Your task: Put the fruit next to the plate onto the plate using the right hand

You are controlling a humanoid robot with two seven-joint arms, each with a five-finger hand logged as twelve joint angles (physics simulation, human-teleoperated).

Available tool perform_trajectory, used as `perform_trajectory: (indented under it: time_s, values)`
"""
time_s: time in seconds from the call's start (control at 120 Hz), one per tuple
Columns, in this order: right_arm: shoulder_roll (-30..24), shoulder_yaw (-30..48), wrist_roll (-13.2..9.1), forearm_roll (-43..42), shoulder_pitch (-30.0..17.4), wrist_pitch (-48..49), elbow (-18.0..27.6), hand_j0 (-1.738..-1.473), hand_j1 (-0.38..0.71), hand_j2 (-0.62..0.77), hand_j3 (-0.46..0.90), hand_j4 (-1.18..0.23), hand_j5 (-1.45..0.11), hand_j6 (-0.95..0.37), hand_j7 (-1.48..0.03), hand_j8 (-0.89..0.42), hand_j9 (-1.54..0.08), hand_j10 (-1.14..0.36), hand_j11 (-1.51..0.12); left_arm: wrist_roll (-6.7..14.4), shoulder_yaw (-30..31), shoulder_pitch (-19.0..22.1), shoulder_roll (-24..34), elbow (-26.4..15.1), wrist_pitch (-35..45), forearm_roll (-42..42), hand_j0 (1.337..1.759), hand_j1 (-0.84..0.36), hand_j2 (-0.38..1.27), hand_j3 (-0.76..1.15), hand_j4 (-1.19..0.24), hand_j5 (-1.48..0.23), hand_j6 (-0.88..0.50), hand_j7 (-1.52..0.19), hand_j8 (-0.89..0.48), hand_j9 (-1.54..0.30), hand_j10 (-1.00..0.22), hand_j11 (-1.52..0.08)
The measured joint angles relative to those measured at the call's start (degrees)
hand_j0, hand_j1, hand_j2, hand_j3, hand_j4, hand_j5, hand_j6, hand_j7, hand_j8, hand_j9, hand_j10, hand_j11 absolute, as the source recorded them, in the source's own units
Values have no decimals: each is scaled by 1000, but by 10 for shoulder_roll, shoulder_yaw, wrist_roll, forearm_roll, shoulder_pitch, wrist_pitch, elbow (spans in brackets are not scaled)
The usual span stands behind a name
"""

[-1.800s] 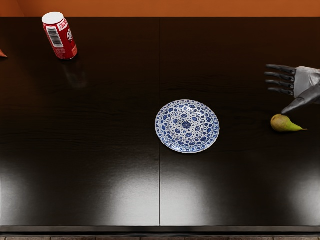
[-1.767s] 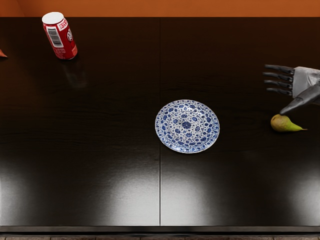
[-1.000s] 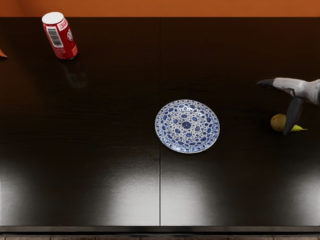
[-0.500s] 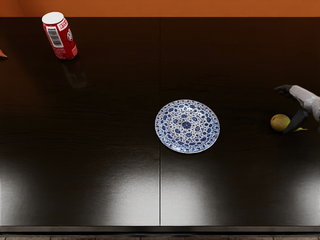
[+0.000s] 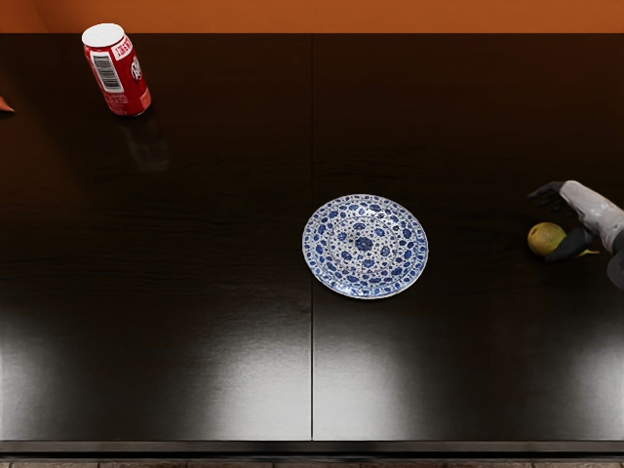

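A yellow-green pear (image 5: 543, 237) lies on the dark table to the right of the blue-and-white patterned plate (image 5: 365, 245), with a clear gap between them. My right hand (image 5: 549, 223) reaches in from the right edge and sits over the pear's right side. Its dark fingers (image 5: 547, 193) hover just beyond the fruit, while the thumb crosses in front of the pear's stem end. The hand is still open around the pear, which rests on the table. The stem end is partly hidden behind the thumb. Nothing lies on the plate.
A red soda can (image 5: 117, 69) stands at the far left corner of the table. A small orange object (image 5: 4, 104) pokes in at the left edge. An orange wall runs behind the table.
The right hand has turned, dropped from above the pear and pulled back toward the right edge, so its fingers and thumb now bracket the fruit. Pear, plate and can have not moved.
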Motion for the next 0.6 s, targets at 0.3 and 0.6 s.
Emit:
perform_trajectory:
  time_s: [0.3,0.6]
  values:
    - [3,-1,0,0,-17,-39,0,-1658,118,-72,0,-399,-512,-401,-511,-400,-512,-398,-512,0,0,0,0,0,0,0,1658,344,1,0,-4,-5,-4,-5,-4,-5,-4,-5]
    - [20,-1,0,0,-20,-47,-6,-1658,105,-70,0,-387,-498,-389,-497,-388,-497,-386,-497,0,0,0,0,0,0,0,1658,344,1,0,-4,-5,-4,-5,-4,-5,-4,-5]
